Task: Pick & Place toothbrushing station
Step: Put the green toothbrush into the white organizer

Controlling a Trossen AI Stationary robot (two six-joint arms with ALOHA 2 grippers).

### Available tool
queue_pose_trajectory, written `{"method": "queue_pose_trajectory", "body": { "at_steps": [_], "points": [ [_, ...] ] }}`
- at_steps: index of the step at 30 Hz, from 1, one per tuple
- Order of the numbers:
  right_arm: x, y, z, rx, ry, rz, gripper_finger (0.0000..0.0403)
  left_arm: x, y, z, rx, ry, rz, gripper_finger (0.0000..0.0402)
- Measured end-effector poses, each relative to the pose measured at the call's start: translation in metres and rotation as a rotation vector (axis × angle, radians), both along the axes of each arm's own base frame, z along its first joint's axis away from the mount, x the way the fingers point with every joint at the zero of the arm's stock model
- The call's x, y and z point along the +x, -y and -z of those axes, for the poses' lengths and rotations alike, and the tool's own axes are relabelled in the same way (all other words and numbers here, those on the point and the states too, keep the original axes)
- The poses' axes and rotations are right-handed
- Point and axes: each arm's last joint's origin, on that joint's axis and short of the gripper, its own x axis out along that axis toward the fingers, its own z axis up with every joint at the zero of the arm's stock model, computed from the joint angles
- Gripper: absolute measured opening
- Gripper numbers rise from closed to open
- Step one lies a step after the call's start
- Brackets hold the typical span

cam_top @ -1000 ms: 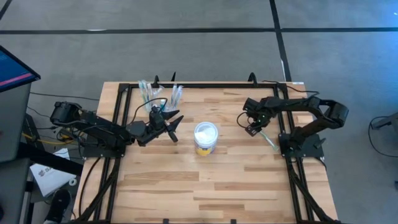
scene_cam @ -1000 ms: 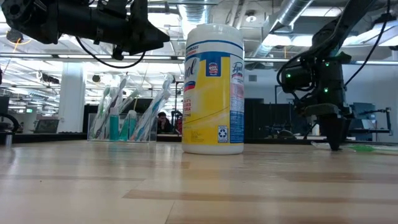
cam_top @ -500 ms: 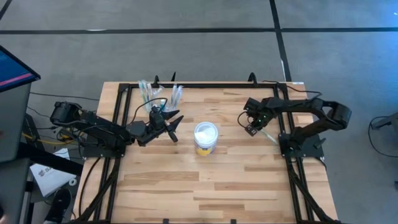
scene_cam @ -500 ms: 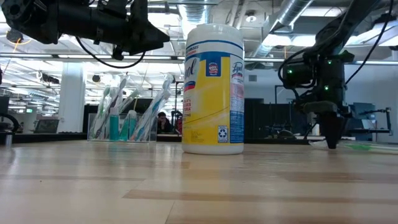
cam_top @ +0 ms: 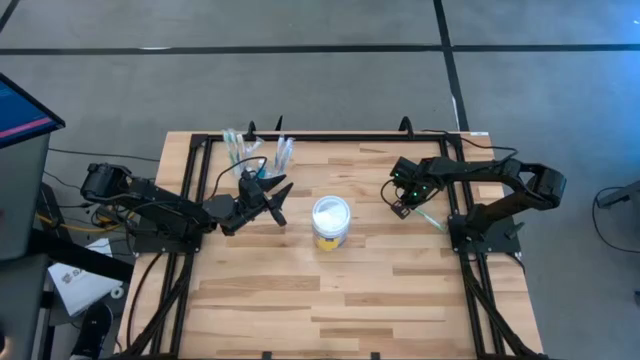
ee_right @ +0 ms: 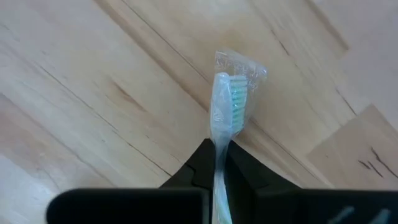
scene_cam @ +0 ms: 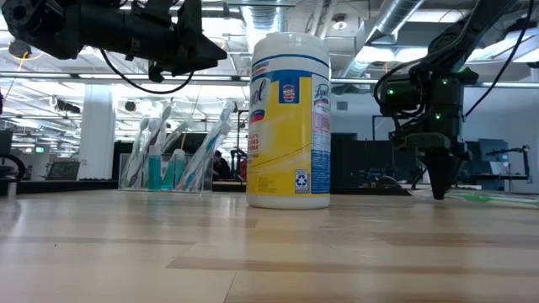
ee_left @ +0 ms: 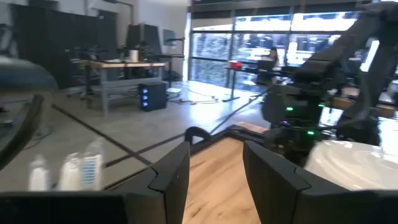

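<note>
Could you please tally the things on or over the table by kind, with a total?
Robot pincers: 2, the left pincer open, the right pincer shut on a wrapped toothbrush
Wipes tubs: 1, the white-topped tub
Toothbrushing stations: 1, the toothbrushing station with brushes standing in it
Held toothbrushes: 1
Total: 5

Your main obstacle is the yellow-banded tub [cam_top: 331,222] at the frame's centre, between the left gripper [cam_top: 272,200] and right gripper [cam_top: 402,203]. The toothbrushing station [cam_top: 256,152] crowds the upper-left edge. Below the tub, the table [cam_top: 330,300] gives you open passage.
</note>
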Motion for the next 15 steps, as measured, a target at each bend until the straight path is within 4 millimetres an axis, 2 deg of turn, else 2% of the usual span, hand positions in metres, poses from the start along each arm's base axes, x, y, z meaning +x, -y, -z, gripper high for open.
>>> {"method": "queue_pose_trajectory", "body": {
  "at_steps": [6,15],
  "points": [
    [0.005,-0.004,-0.002,-0.002,0.011,-0.031,0.0009,0.000,0.000,0.000,-0.001,-0.001,-0.021,0.0143],
    [0.018,-0.002,-0.016,-0.032,0.061,-0.073,0.0010,0.000,0.000,0.000,0.000,0.001,-0.021,0.0143]
  ]
}}
